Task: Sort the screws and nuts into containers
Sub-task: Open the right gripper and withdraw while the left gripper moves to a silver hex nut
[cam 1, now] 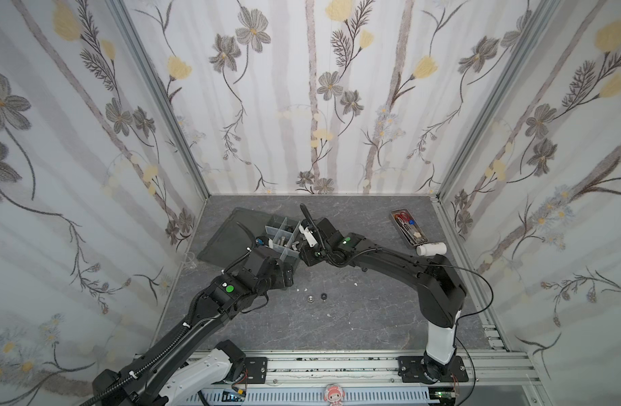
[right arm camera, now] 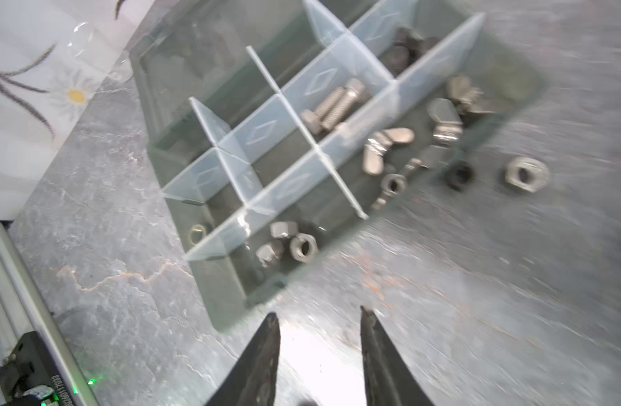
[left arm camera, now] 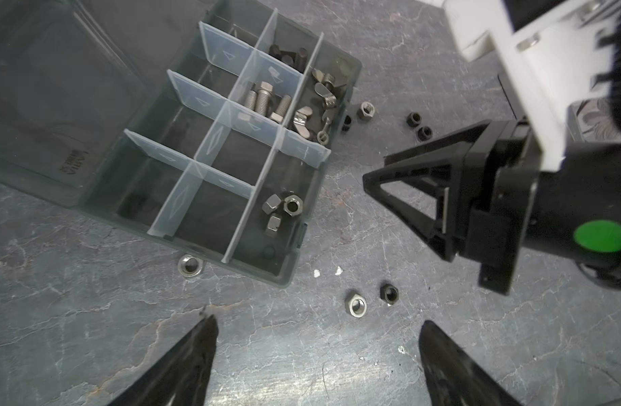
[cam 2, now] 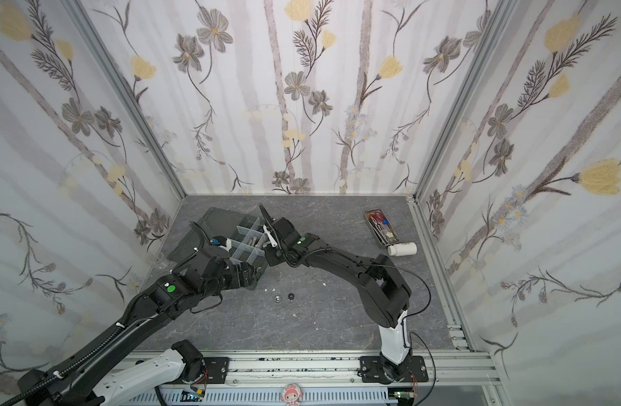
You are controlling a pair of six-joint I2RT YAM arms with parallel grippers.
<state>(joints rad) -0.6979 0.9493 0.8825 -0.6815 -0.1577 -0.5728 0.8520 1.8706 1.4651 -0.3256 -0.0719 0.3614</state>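
Note:
The smoky-grey organizer box [left arm camera: 303, 246] lies open, and its containers hold silver screws [left arm camera: 267, 100], black screws [left arm camera: 288, 56], wing nuts [left arm camera: 323, 95] and silver hex nuts [left arm camera: 282, 207]. Loose nuts lie on the table: a silver one [left arm camera: 356, 305] beside a black one [left arm camera: 389, 292], a silver one [left arm camera: 190, 265] against the box wall, and several more past the box's far side [left arm camera: 413, 119]. My left gripper [left arm camera: 318, 320] is open and empty, just short of the silver and black pair. My right gripper [right arm camera: 319, 312] hovers by the box corner, jaws apart with nothing between them.
A metal tray with red-handled scissors [cam 1: 407, 225] and a white bottle [cam 1: 431, 249] sit at the back right. The box lid [cam 1: 224, 239] lies flat to the left. White specks [left arm camera: 316, 273] dot the table. Flowered walls close in three sides.

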